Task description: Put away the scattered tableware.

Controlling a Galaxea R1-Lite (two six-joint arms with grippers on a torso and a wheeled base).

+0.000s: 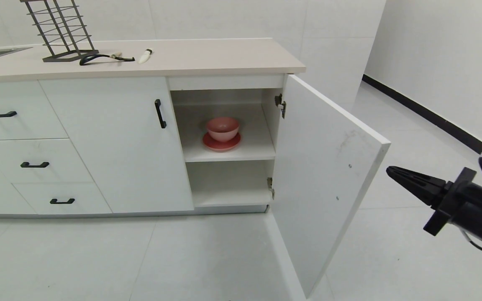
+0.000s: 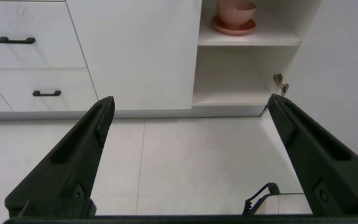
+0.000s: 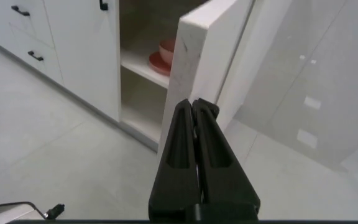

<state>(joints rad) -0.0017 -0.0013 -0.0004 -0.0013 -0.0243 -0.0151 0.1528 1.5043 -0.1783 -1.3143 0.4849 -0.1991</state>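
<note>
Right hand (image 1: 390, 171) is pinched flat and empty, hanging just right of the free edge of the open cabinet door (image 1: 329, 167), apart from it. If I swing in for a push, those narrow tips could skate off the door face or catch its corner, and a hard shove would slam it. Left hand (image 2: 191, 102) is spread wide, holding nothing, low over the floor and facing the cabinet. Farther in, the bowl (image 1: 222, 127) sits on the plate (image 1: 221, 145) on the upper shelf (image 1: 249, 154); a slam might jar them. A dark utensil (image 1: 124, 59) and a white-handled one (image 1: 145, 55) lie on the far worktop (image 1: 224, 54); shutting now would, I judge, strand them.
</note>
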